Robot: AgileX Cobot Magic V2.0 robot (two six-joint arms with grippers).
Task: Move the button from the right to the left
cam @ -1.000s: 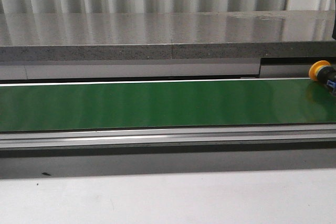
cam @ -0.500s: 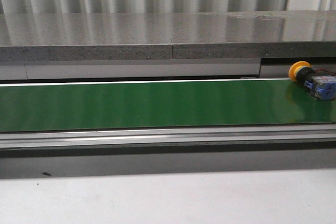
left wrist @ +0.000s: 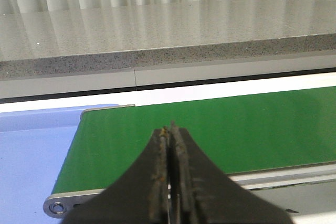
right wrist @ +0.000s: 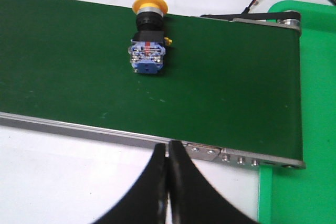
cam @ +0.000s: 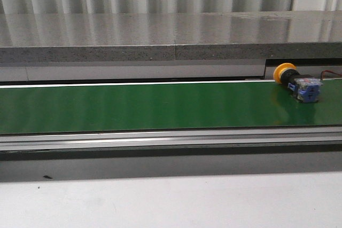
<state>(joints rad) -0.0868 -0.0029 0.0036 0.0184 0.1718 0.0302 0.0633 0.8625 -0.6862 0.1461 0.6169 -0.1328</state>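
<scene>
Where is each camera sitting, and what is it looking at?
Front view: looks forward over the table at the green belt, with the button lying near its right end; no arm shows.
Left wrist view: rides the left arm, facing the belt's left end; the left gripper shows, fingers shut.
Right wrist view: rides the right arm, looking down on the button; the right gripper shows, fingers shut.
Shared: front and right wrist views both show the button on the belt.

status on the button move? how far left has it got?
Done: the button lies on its side on the green belt, free of both end effectors. In hand: nothing; the left end effector and right end effector are shut and empty. Left: nearly the whole belt; the button sits near its right end.
</scene>
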